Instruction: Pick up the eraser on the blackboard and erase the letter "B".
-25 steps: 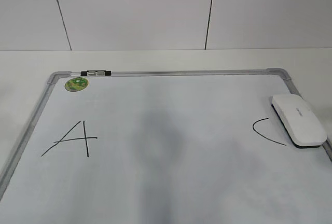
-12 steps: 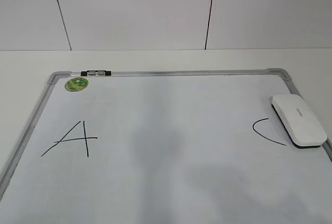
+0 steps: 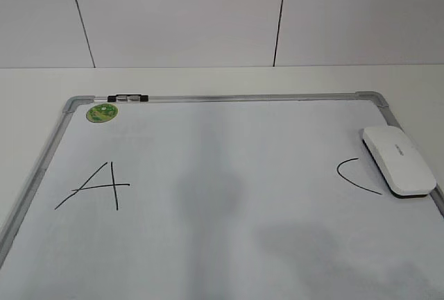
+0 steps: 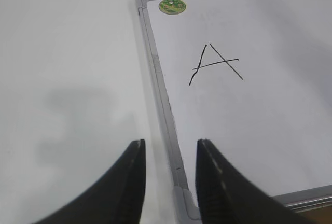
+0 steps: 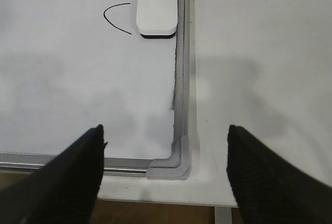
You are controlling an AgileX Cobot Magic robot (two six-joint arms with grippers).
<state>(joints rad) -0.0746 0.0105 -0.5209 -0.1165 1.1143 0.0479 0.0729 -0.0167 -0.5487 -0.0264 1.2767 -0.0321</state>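
Observation:
The white eraser (image 3: 399, 161) lies on the blackboard (image 3: 229, 140) at its right edge, next to a black "C" (image 3: 355, 175). A black "A" (image 3: 97, 185) is at the left. No letter "B" shows; the board between "A" and "C" bears only a soft shadow. Neither gripper shows in the exterior view. My left gripper (image 4: 170, 142) is open and empty above the board's near left corner, with the "A" (image 4: 215, 66) ahead. My right gripper (image 5: 165, 129) is wide open and empty above the near right corner, well short of the eraser (image 5: 157, 6) and "C" (image 5: 115, 17).
A round green sticker (image 3: 102, 112) and a small black clip (image 3: 128, 97) sit at the board's far left corner. The board lies on a white table (image 3: 208, 81) before a white panelled wall. The table's front edge (image 5: 155, 203) is just below the right gripper.
The soft shadows on the front part of the board have shifted. The eraser and the letters have not moved.

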